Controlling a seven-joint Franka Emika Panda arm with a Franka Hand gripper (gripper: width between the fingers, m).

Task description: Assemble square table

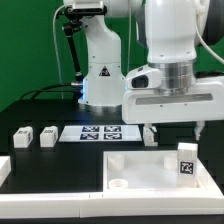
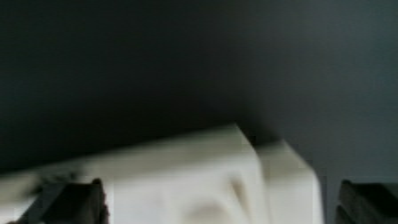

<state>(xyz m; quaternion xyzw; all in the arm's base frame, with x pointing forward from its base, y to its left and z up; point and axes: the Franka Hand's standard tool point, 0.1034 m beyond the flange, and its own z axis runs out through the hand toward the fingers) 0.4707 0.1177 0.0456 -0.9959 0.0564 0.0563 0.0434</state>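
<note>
Black desk [image 1: 40, 110] carried the slab [image 1: 150, 178], which lay flat with its rim up. End effector [image 1: 176, 135] hung just above the slab's far edge, fingers spread wide and gripping nothing. Marker board [image 1: 100, 132] lay just behind the slab. One leg [image 1: 186, 160] stood upright at the slab's near side, toward the exterior view's right. Two spare legs [image 1: 22, 138] sat off the slab, toward the exterior view's left.
</note>
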